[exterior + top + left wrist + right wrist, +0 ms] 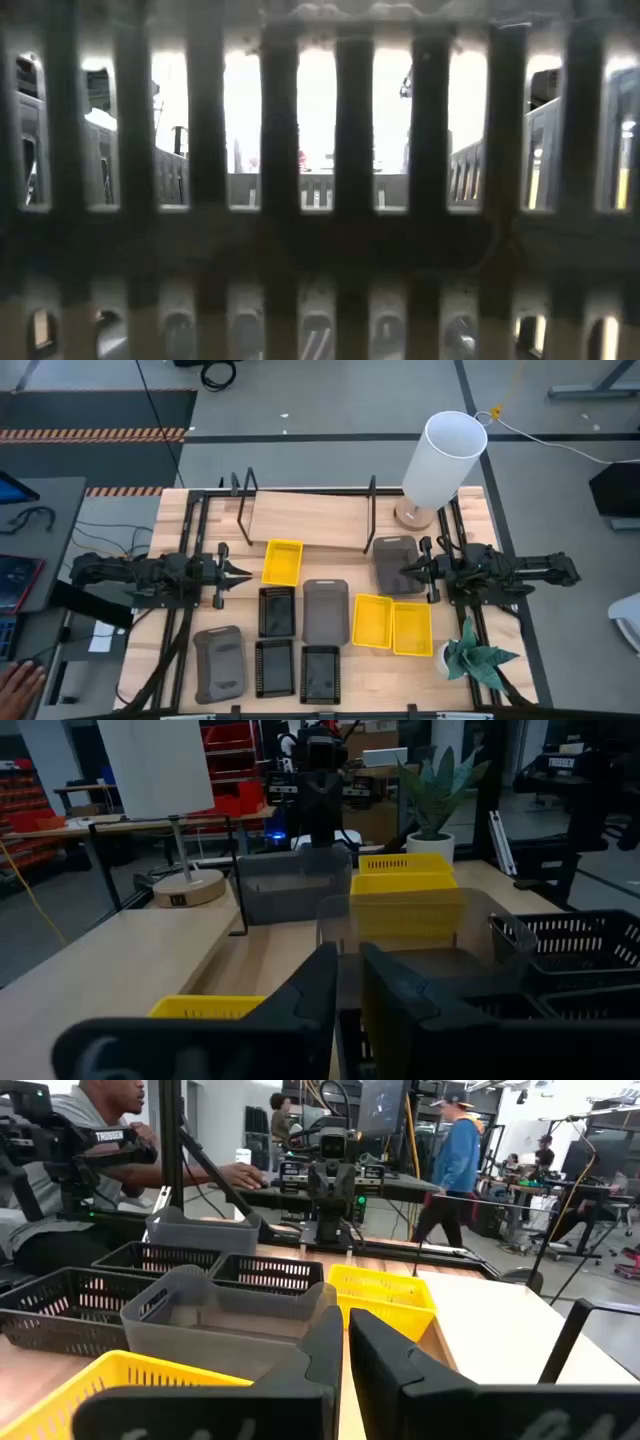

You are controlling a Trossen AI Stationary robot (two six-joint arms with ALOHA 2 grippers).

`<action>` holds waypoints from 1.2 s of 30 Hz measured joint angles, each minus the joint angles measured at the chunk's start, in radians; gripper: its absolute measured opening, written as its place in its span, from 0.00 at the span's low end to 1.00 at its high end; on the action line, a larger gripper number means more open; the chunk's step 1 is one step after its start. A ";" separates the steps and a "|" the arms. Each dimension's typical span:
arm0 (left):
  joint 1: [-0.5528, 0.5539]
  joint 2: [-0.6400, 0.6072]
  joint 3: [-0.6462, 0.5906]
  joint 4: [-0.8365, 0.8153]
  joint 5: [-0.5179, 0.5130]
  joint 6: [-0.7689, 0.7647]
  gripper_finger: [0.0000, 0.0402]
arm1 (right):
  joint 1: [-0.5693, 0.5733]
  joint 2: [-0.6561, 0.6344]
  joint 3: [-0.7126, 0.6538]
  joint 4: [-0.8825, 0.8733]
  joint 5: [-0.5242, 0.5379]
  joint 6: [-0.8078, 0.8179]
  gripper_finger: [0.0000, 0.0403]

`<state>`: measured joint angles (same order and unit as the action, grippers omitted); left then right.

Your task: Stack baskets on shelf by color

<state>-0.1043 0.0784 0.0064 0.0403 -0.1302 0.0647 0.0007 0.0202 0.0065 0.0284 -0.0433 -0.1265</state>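
In the high view the shelf (300, 515), a light board with black wire end frames, stands at the table's far side. A yellow basket (282, 561) lies just in front of it. A black mesh basket (277, 610), a grey one (325, 610) and two yellow ones (392, 626) lie mid-table. A grey basket (219, 663) and two black ones (297, 670) sit near the front edge. My left gripper (246, 573) (350, 982) hovers slightly open, left of the yellow basket. My right gripper (404, 570) (346, 1330) is shut above another grey basket (395, 555), touching nothing that shows.
A white lamp (440, 460) stands at the shelf's right end, and a potted plant (470, 657) at the near right corner. A black mesh wall (320, 200) fills the low view. People (90, 1170) sit and walk beyond the table's left side.
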 joint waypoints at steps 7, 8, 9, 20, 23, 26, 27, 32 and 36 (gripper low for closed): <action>0.000 0.000 0.000 0.000 0.000 0.000 0.14 | 0.000 0.000 0.000 0.000 0.000 0.000 0.07; 0.000 0.000 0.000 0.000 0.000 0.000 0.14 | 0.000 0.000 0.000 0.000 0.000 0.000 0.07; 0.000 0.000 0.000 0.000 0.000 0.000 0.15 | 0.000 0.000 0.000 0.000 0.000 0.000 0.07; 0.000 0.000 0.000 0.000 0.000 0.000 0.13 | 0.000 0.000 0.000 0.000 0.000 0.000 0.07; 0.000 0.000 0.000 0.000 0.000 0.000 0.14 | 0.000 0.000 0.000 0.000 0.000 0.000 0.07; 0.000 0.000 0.000 0.000 0.000 0.000 0.15 | 0.000 0.000 0.000 0.000 0.000 0.000 0.07; 0.000 0.000 0.000 0.000 0.000 0.000 0.15 | 0.000 0.000 0.000 0.000 0.000 0.000 0.07; 0.000 0.000 0.000 0.000 0.000 0.000 0.14 | 0.000 0.000 0.000 0.000 0.000 0.000 0.07; 0.000 0.000 0.000 0.000 0.000 0.000 0.13 | 0.000 0.000 0.000 0.000 0.000 0.000 0.07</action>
<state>-0.1040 0.0781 0.0064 0.0405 -0.1300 0.0647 0.0009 0.0201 0.0066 0.0287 -0.0433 -0.1268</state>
